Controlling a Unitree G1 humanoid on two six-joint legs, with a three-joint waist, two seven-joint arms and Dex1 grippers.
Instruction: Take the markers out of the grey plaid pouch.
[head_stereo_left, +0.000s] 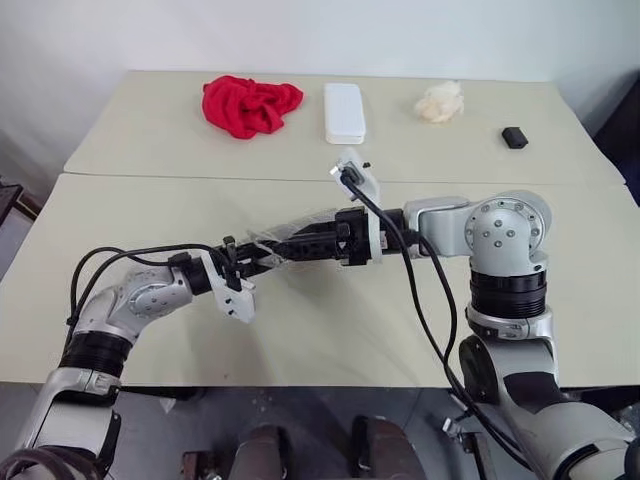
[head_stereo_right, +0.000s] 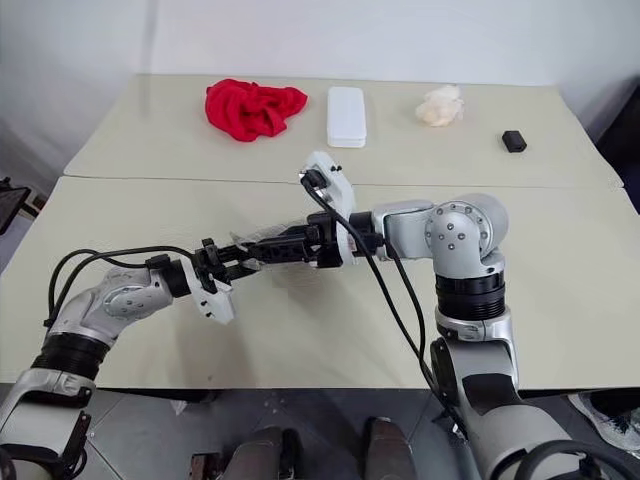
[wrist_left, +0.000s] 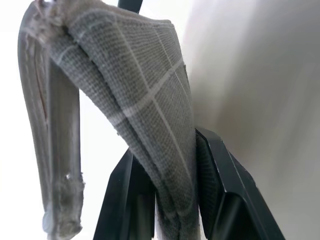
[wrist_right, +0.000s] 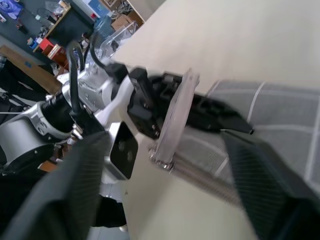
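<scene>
Both arms were raised in front of the torso w/ hands meeting tip to tip at centre. Left hand (head_stereo_right: 238, 262) pointed level, fwd and to the right, its two black fingers (wrist_left: 225, 175) pinched on the grey plaid pouch (wrist_left: 150, 100). Right hand (head_stereo_left: 300, 243) pointed left, tilted slightly down, fingers spread wide apart.

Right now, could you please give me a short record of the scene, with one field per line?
Surface: beige table
Held item: grey plaid pouch, lifted off the table between the two grippers
Left gripper: shut on one end of the pouch
Right gripper: fingers spread wide, pointing at the pouch's other end
Markers: none visible outside the pouch
Far side of table: red cloth, white hard case, crumpled pale tissue, small black object
</scene>
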